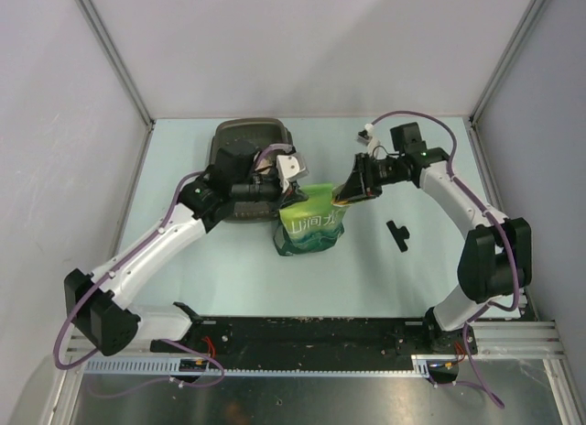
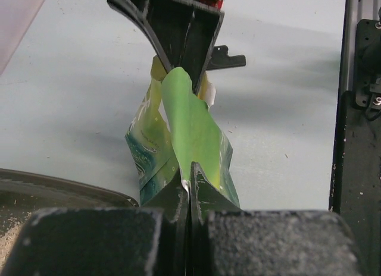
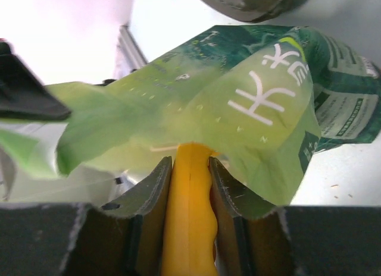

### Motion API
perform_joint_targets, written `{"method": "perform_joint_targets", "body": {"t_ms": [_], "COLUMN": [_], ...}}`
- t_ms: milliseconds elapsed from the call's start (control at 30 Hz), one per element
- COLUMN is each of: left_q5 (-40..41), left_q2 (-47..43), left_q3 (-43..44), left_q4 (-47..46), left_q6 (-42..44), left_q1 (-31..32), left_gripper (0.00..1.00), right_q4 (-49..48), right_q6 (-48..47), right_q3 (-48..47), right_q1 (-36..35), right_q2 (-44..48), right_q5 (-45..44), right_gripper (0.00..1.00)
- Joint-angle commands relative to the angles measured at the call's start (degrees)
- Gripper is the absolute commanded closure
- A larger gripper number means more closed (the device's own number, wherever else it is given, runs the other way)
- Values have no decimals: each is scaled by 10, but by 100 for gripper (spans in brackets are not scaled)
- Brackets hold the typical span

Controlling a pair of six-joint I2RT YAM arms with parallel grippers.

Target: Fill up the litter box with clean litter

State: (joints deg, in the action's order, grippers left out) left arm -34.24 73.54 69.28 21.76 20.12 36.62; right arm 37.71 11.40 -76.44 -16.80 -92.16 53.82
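Looking down from the top view: the litter box is sitting at the far left-centre of the pale tabletop, partly covered by the left arm. A green pouch is hanging just in front of the box, held up between both arms. The left end effector is gripping the pouch's upper left edge, and the right end effector is meeting its upper right side. A small black piece is lying on the tabletop to the right of the pouch, apart from it.

Left wrist view: the two fingers are pressing together on a fold of the pouch's green top edge, with no gap showing. The right end effector is facing them from the far end of the pouch mouth. The rim of the litter box is curving across the lower left corner, with a thin patch of clean litter lying inside it.

Right wrist view: the fingers are clamping the handle of an orange scoop, which is running up under the pouch's crumpled green film, so its bowl is hidden. The dark corner of the litter box is showing at the top edge, beyond the pouch.
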Motion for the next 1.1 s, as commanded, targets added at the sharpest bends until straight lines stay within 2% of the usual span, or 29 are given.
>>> {"method": "perform_joint_targets", "body": {"t_ms": [0,200,300,400,533,833,1067], "left_q5": [-5,12,14,15,19,44,48], "left_q2": [-34,-51,-60,-67,-72,-77,-76], "left_q3": [-12,-39,-47,-54,-57,-44,-43], "left_q4": [-3,3,3,4,4,13,14], "left_q6": [32,75,81,83,85,105,110], "left_q1": [0,-6,-8,-10,-10,2,1], "left_gripper": [100,100,100,100,100,100,100], "right_q4": [25,82,41,32,84,109,168], "right_q6": [16,-45,4,13,-16,7,-54], "right_q3": [-2,-2,-2,-2,-2,-2,2], "right_q1": [53,130,151,157,163,206,207], "right_q2": [11,10,15,22,32,66,81], "right_q5": [203,259,283,299,283,244,214], "right_gripper": [100,100,100,100,100,100,100]}}
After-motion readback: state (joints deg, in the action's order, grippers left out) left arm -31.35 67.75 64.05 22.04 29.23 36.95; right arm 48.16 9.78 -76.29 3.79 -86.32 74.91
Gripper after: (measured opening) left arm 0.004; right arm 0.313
